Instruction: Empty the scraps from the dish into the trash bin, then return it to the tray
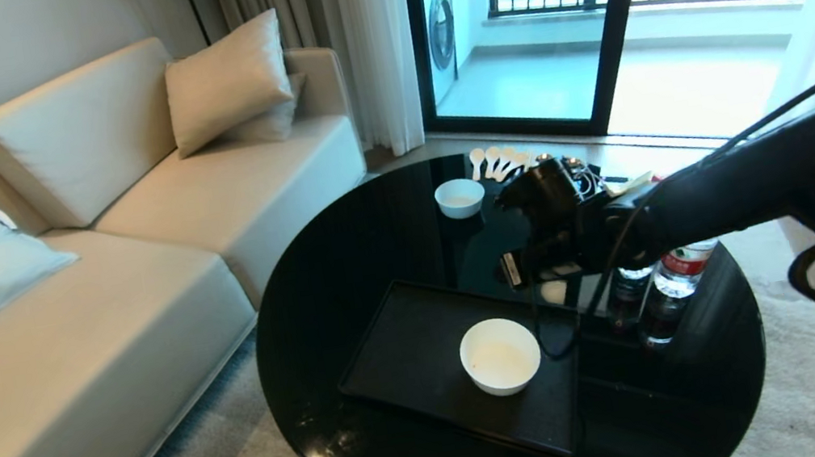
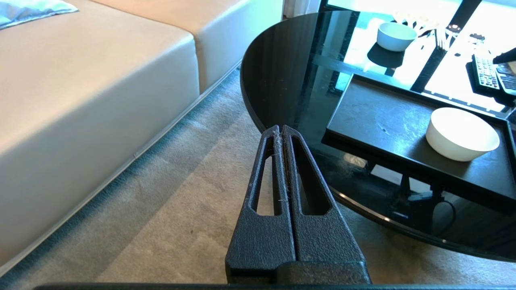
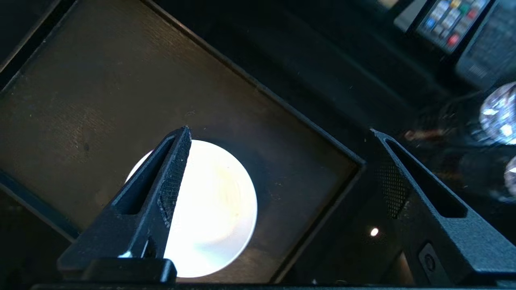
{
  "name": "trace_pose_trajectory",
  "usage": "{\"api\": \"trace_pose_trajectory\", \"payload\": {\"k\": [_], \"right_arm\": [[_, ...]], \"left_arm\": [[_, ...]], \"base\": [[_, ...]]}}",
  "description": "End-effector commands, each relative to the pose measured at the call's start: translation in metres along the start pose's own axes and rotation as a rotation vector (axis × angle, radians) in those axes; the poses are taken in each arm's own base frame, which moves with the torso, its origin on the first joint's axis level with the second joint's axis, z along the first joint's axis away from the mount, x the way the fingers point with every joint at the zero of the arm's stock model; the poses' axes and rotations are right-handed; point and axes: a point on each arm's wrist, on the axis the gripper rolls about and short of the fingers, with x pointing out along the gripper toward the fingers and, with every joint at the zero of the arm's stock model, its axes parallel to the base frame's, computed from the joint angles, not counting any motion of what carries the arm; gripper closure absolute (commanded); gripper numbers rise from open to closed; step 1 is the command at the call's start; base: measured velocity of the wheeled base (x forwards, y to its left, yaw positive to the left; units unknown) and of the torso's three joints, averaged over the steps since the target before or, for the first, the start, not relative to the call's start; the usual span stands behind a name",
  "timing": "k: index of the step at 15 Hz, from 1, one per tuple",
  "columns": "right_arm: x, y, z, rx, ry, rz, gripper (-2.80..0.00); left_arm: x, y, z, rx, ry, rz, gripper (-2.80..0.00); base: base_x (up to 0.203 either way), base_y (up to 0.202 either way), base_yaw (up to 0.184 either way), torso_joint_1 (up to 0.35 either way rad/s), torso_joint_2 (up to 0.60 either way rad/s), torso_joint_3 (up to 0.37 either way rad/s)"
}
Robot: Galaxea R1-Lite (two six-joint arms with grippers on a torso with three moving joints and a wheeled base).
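the bowl [image 1: 500, 356] sits upright and empty on the black tray [image 1: 410, 350], near the tray's right end, on the round glass table [image 1: 346, 254]. the right gripper [image 3: 278, 169] hangs above it with fingers spread wide, holding nothing. the left gripper [image 2: 281, 133] is off the table's edge over the carpet [image 2: 169, 225], fingers pressed together

My right claw [image 3: 278, 137] wore rough, matt black plastic. The dish [image 1: 500, 356] looked smooth glazed ceramic, the tray [image 1: 410, 350] matt, the tabletop [image 1: 346, 254] glossy black, the sofa [image 1: 132, 247] soft cloth.
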Motion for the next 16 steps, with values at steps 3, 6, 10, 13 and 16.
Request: {"api": "trace_pose_trajectory", "payload": {"k": [3, 6, 10, 13, 16], "right_arm": [[-0.041, -0.021, -0.014, -0.138, -0.169, -0.011, 0.0], [-0.058, -0.042, -0.017, -0.151, -0.372, -0.057, 0.0], [-0.066, -0.116, -0.015, -0.085, -0.561, -0.26, 0.0], [-0.094, -0.173, -0.034, -0.044, -0.577, -0.397, 0.0], [-0.132, -0.198, -0.067, -0.025, -0.558, -0.431, 0.0]], "left_arm": [[0.0, 0.0, 0.0, -0.001, -0.001, 0.0, 0.0], [0.0, 0.0, 0.0, -0.001, -0.001, 0.0, 0.0], [0.0, 0.0, 0.0, -0.001, -0.001, 0.0, 0.0], [0.0, 0.0, 0.0, -0.001, -0.001, 0.0, 0.0], [0.0, 0.0, 0.0, -0.001, -0.001, 0.0, 0.0]], "base": [[0.0, 0.0, 0.0, 0.0, 0.0, 0.0], [0.0, 0.0, 0.0, 0.0, 0.0, 0.0], [0.0, 0.0, 0.0, 0.0, 0.0, 0.0], [0.0, 0.0, 0.0, 0.0, 0.0, 0.0], [0.0, 0.0, 0.0, 0.0, 0.0, 0.0]]}}
